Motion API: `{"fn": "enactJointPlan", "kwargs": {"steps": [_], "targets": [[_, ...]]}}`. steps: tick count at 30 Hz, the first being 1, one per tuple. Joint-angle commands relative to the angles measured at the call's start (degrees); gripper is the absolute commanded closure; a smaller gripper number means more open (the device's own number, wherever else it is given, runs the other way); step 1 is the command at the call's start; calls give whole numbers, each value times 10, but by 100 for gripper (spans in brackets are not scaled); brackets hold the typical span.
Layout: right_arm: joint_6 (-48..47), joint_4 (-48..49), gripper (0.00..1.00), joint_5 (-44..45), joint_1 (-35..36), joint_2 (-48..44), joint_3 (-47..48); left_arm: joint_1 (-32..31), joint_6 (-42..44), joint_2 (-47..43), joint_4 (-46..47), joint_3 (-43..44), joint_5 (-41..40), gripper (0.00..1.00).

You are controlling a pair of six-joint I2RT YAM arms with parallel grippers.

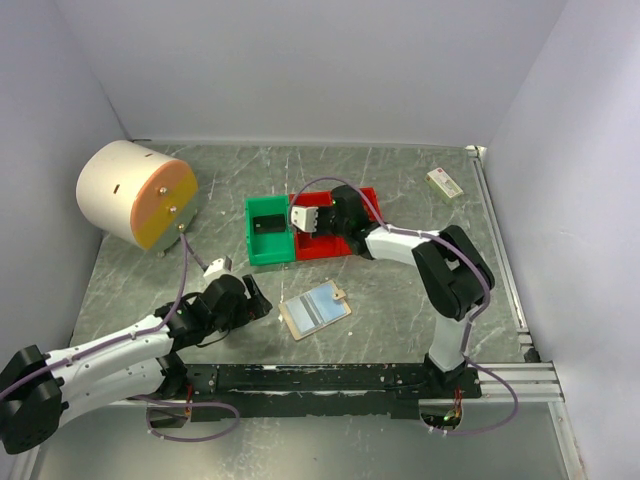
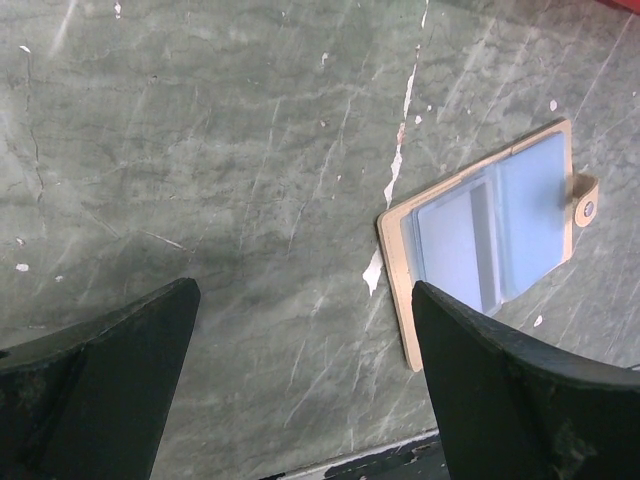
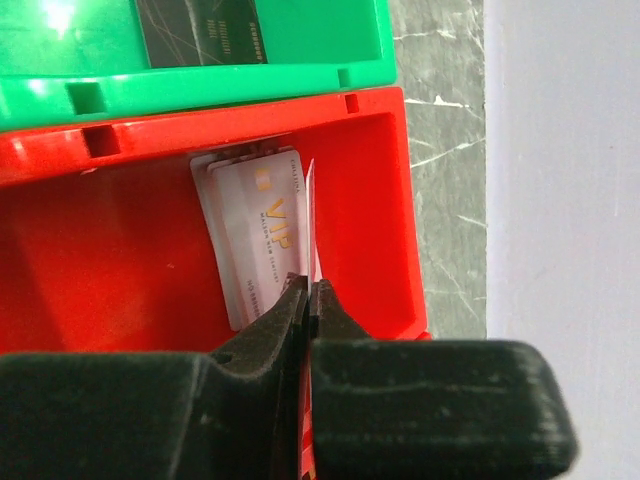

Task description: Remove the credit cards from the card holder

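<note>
The credit cards [image 3: 258, 240] are thin, stiff, light and slick; grip them across a short edge. Silver ones lie stacked in the red bin [image 3: 100, 250], upper centre of the top view. The right tool [image 3: 308, 300] is clamped on a further card [image 3: 312, 200], edge-on above them. The card holder [image 1: 315, 311] lies open at table [image 1: 390, 320] centre, possibly with a card inside. The left tool [image 2: 303, 300] hovers beside it, jaws apart. The adjoining green bin [image 3: 300, 80] holds a dark card [image 3: 200, 30]; bin walls crowd low approaches.
</note>
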Motion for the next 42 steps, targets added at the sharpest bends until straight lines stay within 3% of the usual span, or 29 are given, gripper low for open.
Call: {"fn": "enactJointPlan", "kwargs": {"steps": [1,12,26,36,42], "targets": [[-23,20,99,25,-2,30,30,4,6,-10,-8,13,4,0],[-43,15,95,37,-1,88,74,5,11,-11,-16,17,1,0],[-56,-37,82,34,-1,96,94,6,24,13,-11,28,10,0],[-56,-81,68,29,-3,93,103,6,29,17,-4,26,18,0],[-53,-102,66,20,-3,96,113,6,32,22,3,26,24,0]]}}
